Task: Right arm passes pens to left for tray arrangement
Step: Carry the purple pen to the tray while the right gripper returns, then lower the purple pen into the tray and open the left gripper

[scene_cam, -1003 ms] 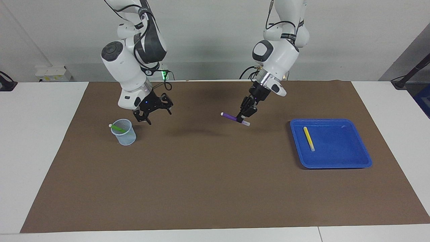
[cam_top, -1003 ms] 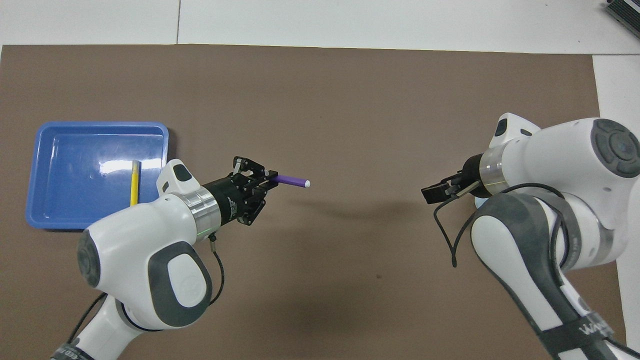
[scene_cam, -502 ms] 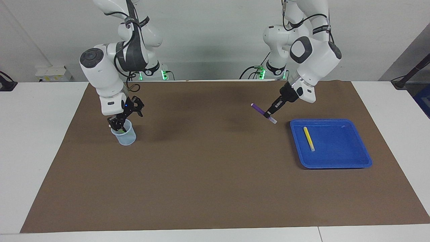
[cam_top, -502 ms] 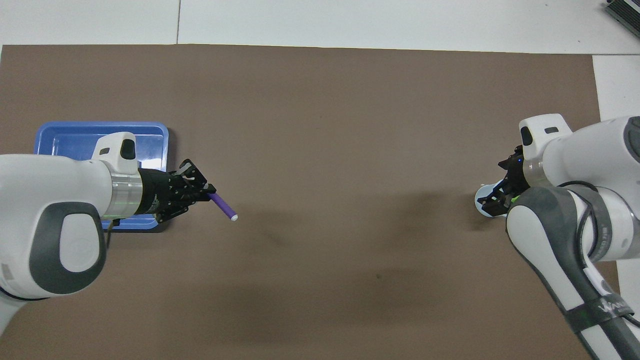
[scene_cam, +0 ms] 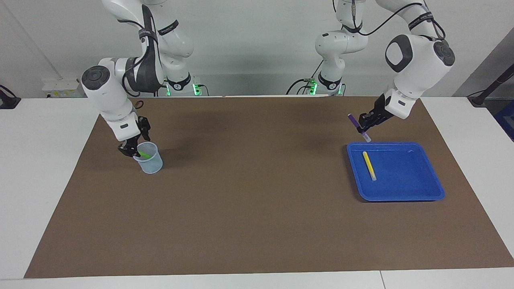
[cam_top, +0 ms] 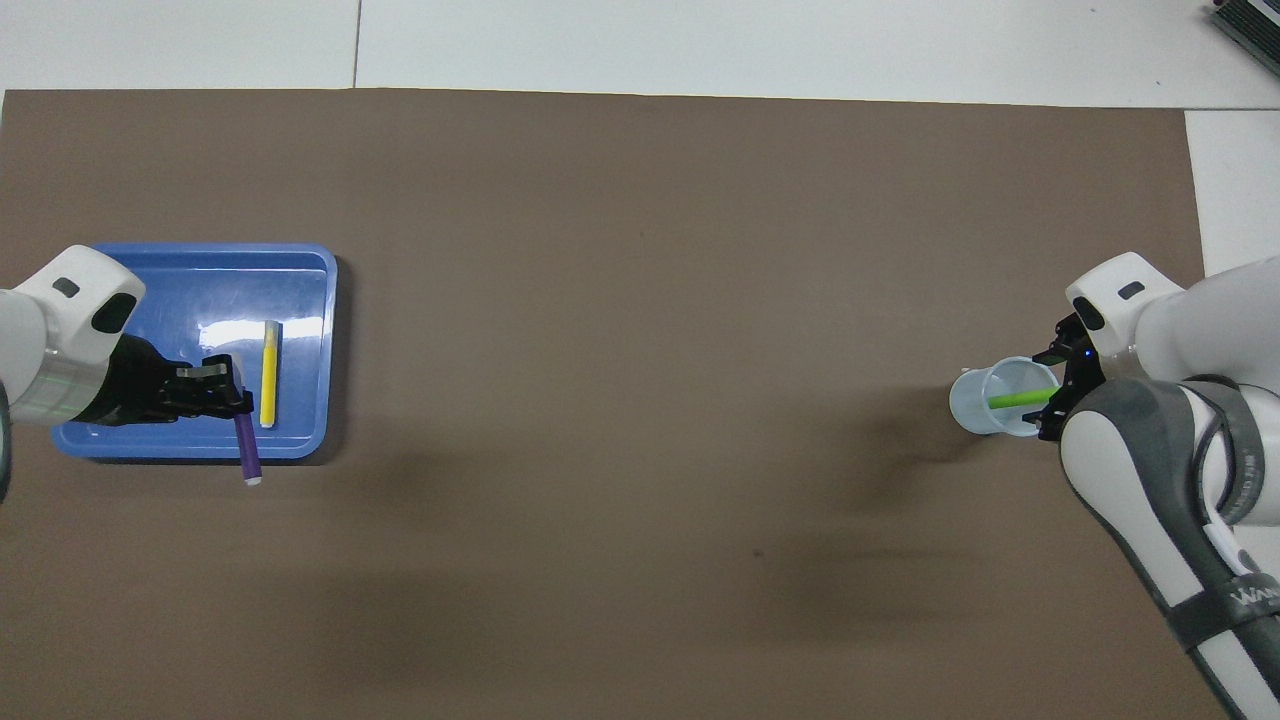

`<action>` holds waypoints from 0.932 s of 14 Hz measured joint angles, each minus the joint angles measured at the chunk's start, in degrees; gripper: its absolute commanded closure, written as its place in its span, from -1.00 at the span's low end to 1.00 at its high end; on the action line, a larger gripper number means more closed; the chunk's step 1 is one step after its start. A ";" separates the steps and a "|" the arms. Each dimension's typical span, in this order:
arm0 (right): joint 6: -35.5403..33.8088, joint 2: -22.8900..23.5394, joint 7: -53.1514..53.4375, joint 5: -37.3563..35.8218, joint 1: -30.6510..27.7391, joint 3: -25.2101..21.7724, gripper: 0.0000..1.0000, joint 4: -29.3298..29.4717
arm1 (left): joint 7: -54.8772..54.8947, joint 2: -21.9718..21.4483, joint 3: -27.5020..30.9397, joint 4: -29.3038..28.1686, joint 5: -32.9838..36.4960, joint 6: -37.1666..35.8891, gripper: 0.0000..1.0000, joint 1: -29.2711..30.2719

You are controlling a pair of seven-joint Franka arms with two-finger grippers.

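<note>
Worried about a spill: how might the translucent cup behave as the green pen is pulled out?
The cup looks thin and light, so it may slide or tip if the green pen, leaning on its rim, drags sideways. The right gripper is at that rim. Being narrow with nothing else inside, it probably has little to steady it.

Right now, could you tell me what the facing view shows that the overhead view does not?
Only the facing view shows the arms' bases and the purple pen raised in the air above the blue tray. Both views look down into the cup. Both show the left gripper shut on the purple pen, the yellow pen lying in the tray, and the right gripper at the cup with the green pen in it.
</note>
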 measured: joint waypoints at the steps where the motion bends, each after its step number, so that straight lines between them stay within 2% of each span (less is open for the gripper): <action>1: 0.21 0.00 -0.45 -0.26 -0.01 0.02 -0.05 0.00 | 3.63 0.21 0.04 0.02 1.63 -0.04 1.00 1.34; 5: 2.16 -0.02 -0.51 -1.02 -1.48 0.03 -0.05 -0.86 | 11.18 2.98 0.05 0.62 5.60 0.44 1.00 3.77; 10: 4.66 -0.01 -0.72 -1.04 -3.86 0.03 -0.04 -1.98 | 14.17 7.97 0.02 1.37 8.63 4.61 1.00 5.55; 13: 4.64 -0.01 -0.72 -1.04 -3.86 0.13 0.11 -2.08 | 14.75 11.23 0.02 1.41 9.60 8.93 1.00 5.74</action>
